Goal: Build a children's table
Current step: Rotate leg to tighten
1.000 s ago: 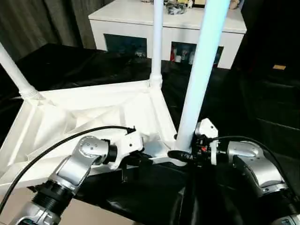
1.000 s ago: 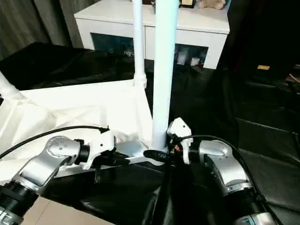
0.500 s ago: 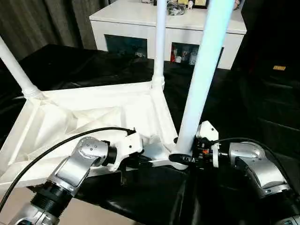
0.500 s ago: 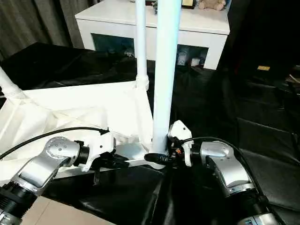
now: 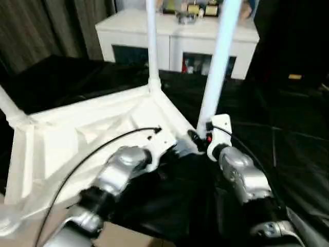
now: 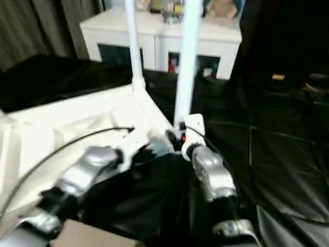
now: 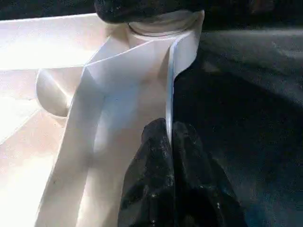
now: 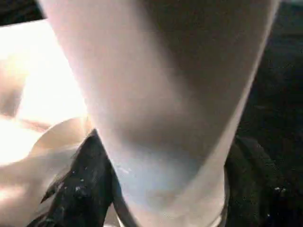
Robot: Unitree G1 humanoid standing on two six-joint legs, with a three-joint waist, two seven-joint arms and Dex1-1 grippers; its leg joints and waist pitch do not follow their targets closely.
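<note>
The left claw [image 7: 170,142] is pinching the children's table [image 5: 77,139] rim; the right claw [image 8: 165,189] is clasping its near-corner leg [image 5: 216,67].

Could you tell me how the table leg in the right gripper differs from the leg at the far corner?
The near leg stands at the tabletop's near right corner and tilts slightly; the far leg looks upright. The right gripper clasps the near leg's base; the far leg stands untouched. The near leg looks thicker, being closer. Both are round, white and rise from the upturned top, whose rim the left gripper pinches.
</note>
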